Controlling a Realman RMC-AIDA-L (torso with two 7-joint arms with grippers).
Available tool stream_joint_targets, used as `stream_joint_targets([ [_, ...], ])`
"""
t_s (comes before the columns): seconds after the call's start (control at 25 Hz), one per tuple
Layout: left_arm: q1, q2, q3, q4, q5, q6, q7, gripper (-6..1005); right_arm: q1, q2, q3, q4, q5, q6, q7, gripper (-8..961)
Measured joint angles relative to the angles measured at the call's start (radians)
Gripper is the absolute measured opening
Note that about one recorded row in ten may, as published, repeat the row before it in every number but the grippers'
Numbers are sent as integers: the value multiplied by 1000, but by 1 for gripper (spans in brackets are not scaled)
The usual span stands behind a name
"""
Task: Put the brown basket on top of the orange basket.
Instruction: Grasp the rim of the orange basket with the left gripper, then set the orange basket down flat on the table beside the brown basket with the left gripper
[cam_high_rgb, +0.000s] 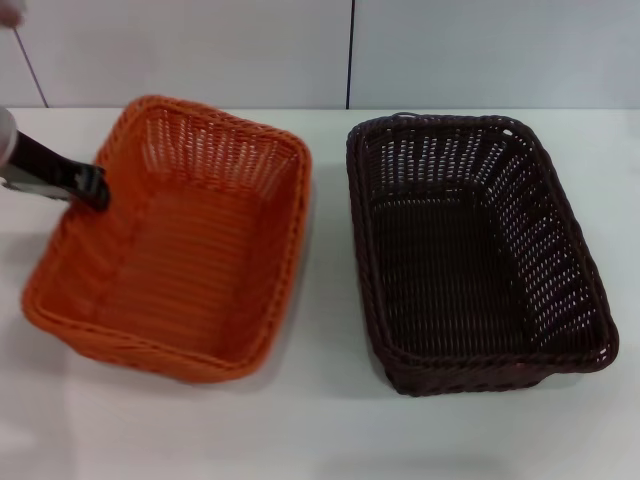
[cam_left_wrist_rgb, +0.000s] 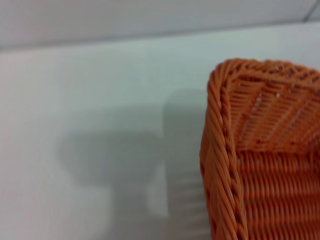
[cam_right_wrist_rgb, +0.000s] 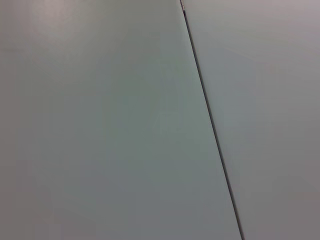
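The dark brown, near-black rectangular woven basket (cam_high_rgb: 478, 255) sits flat on the white surface (cam_high_rgb: 320, 430) at about 3 o'clock in the head view. The bright orange rectangular woven basket (cam_high_rgb: 175, 240) of the same size sits at 9 o'clock, well apart, a strip of bare surface between them. Both have a thick braided rim and sloping walls; the brown one's sides are openwork, its floor a tighter weave.

I judge the brown basket light and fairly stiff, probably plastic wicker, with walls that may flex a little under a pinch. The braided rim looks the best hold: ribbed, not slippery, and thin enough to clamp from above, ideally mid-way along a long side so the basket does not tip. Nesting may bind if it goes in tilted.

The left claw (cam_high_rgb: 90, 187) grips the orange basket's rim at 9 o'clock. Its wrist view shows one braided orange corner (cam_left_wrist_rgb: 225, 150). The right claw is out of sight
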Motion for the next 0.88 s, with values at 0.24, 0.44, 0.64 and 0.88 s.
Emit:
stream_joint_targets([
  [0.24, 0, 45, -2, 21, -3, 17, 79, 184, -12, 0, 0, -2, 2, 0, 3, 606],
  [0.44, -33, 89, -3, 39, -5, 100, 175, 178, -25, -1, 0, -3, 10, -4, 5, 605],
  [0.64, -133, 104, -43, 19, -2, 200, 352, 174, -34, 1, 0, -2, 10, -9, 5, 604],
  [0.88, -216, 64, -34, -110, 0, 193, 446, 172, -47, 5, 0, 6, 11, -10, 7, 603],
])
